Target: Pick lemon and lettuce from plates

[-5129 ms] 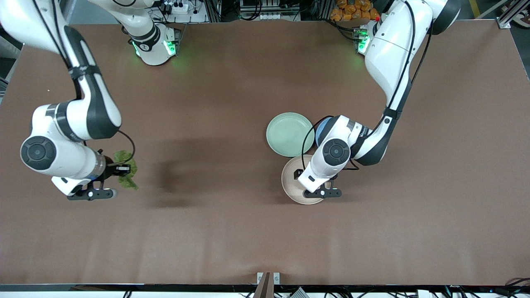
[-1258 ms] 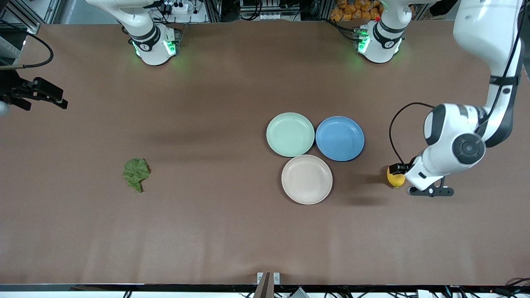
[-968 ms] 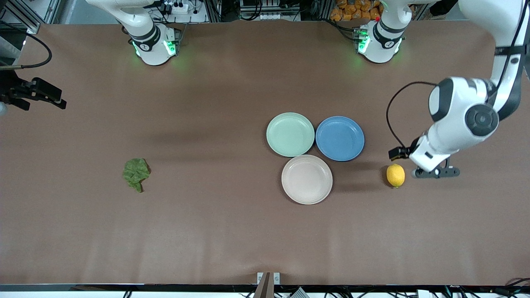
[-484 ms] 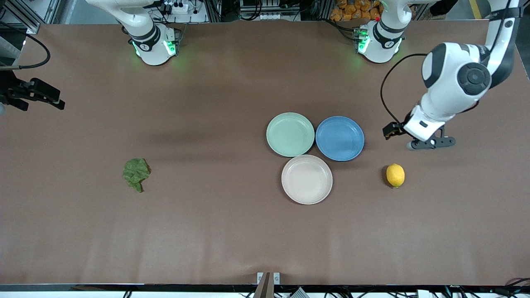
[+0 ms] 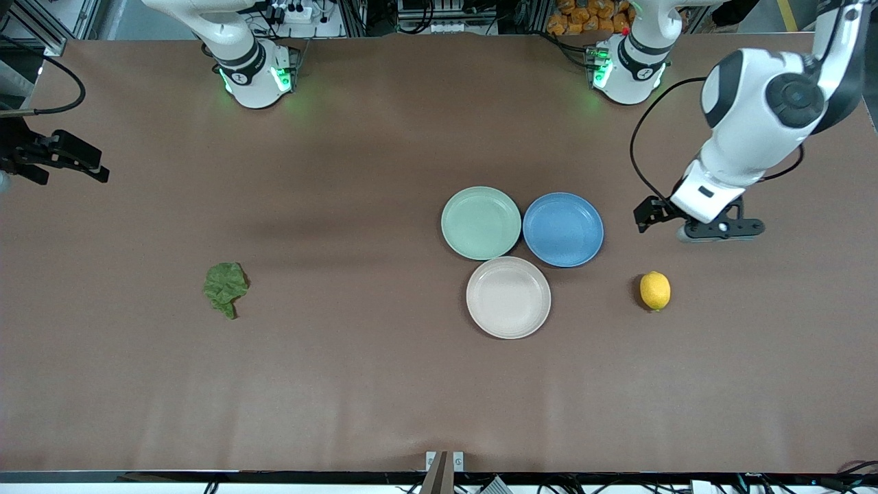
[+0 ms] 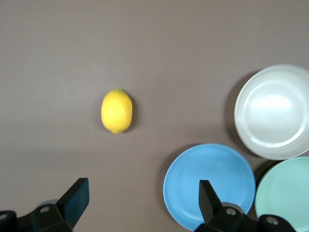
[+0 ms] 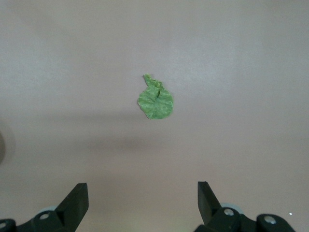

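The lemon (image 5: 655, 290) lies on the bare table toward the left arm's end, apart from the plates; it also shows in the left wrist view (image 6: 116, 111). The lettuce (image 5: 225, 288) lies on the bare table toward the right arm's end and shows in the right wrist view (image 7: 155, 99). The mint green plate (image 5: 481, 223) and the beige-pink plate (image 5: 508, 297) are empty. My left gripper (image 5: 720, 230) is open and empty, up over the table beside the blue plate. My right gripper (image 5: 68, 159) is open and empty, up over the table's edge at the right arm's end.
A blue plate (image 5: 563, 229) touches the mint green and beige-pink plates and is empty. In the left wrist view the blue plate (image 6: 209, 185), the beige-pink plate (image 6: 273, 112) and the mint green plate (image 6: 285, 193) show together. The robot bases stand along the table's edge farthest from the front camera.
The left gripper let go of the lemon on the table, then rose and drew back toward its base. The right gripper has opened, risen and moved aside. The lemon and lettuce have not moved since.
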Controlling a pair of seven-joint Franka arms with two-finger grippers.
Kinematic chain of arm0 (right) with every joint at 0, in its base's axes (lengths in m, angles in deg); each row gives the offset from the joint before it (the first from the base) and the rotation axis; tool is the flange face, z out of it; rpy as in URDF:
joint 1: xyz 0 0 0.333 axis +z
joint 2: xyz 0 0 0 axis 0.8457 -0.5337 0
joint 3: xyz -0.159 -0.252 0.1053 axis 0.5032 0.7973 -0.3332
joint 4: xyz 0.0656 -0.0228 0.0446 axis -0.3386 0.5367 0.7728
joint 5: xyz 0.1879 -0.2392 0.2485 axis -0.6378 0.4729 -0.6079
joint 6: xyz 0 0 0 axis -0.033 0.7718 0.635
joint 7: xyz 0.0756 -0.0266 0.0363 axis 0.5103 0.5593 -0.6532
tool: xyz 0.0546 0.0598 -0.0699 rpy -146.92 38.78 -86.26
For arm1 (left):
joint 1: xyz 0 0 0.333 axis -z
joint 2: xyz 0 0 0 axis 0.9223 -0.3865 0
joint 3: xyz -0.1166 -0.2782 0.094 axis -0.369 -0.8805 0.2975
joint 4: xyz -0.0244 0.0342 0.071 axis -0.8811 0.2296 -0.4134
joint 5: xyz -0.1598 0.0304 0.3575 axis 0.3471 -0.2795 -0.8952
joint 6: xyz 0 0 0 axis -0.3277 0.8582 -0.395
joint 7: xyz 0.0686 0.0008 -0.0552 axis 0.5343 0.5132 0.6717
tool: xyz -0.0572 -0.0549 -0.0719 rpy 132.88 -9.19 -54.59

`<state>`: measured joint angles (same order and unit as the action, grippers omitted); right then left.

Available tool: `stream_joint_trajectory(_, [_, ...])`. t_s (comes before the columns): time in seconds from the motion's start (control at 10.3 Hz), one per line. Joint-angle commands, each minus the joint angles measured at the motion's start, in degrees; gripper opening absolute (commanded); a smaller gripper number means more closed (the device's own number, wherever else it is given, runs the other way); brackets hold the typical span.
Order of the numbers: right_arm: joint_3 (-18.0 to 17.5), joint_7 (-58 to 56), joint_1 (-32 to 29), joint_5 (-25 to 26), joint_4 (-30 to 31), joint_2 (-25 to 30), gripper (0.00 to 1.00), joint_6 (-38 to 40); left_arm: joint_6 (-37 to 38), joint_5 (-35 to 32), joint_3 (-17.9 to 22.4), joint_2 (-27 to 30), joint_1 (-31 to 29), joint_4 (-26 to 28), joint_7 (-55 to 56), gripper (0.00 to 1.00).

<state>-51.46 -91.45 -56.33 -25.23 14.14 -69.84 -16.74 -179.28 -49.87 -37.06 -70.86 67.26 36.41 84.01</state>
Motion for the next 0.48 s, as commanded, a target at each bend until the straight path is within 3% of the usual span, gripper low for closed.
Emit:
stream_joint_trajectory(0.0, [0.3, -0.6, 0.3, -0.9, 0.6, 1.0, 1.00, -0.1, 10.5, 1.1, 0.4, -0.8, -0.6, -11.7, -1.0, 1.00])
stream_joint_trajectory(0.39, [0.3, -0.6, 0.3, -0.9, 0.4, 1.1, 1.00, 0.5, 22.2, 1.1, 0.5, -2.3, -0.6, -25.5, -1.5, 1.00])
